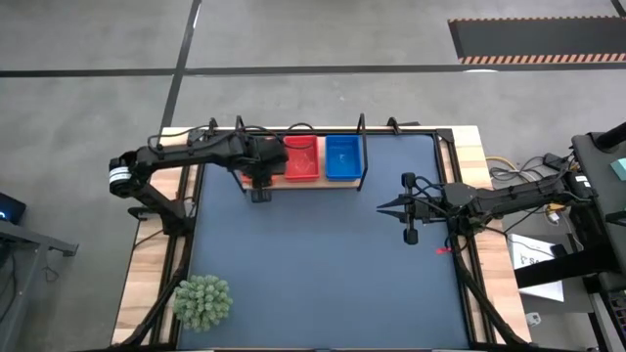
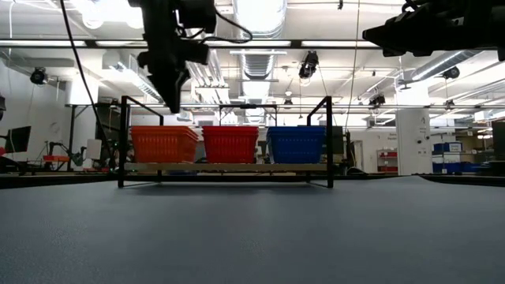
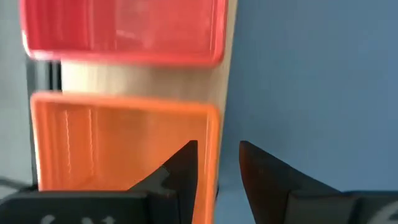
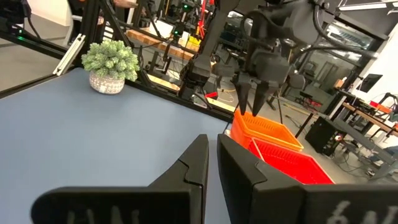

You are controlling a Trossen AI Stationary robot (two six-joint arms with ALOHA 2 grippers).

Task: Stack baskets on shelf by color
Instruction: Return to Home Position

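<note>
Three baskets stand side by side on the shelf (image 2: 229, 167) at the table's far edge: orange (image 2: 164, 143), red (image 2: 230, 143) and blue (image 2: 296, 143). My left gripper (image 2: 172, 101) hangs open just above the orange basket (image 3: 118, 143), pointing steeply down. One finger is over the basket's inside and the other over the mat, with the near rim (image 3: 213, 134) below the gap. It touches nothing. My right gripper (image 1: 386, 206) waits shut and level above the mat's right part, with nothing between its fingers (image 4: 211, 155).
A green plant ball (image 1: 202, 301) in a pot sits at the near left corner. The dark-blue mat (image 1: 323, 264) covers the table. The shelf's black wire uprights (image 2: 329, 142) rise at both of its ends.
</note>
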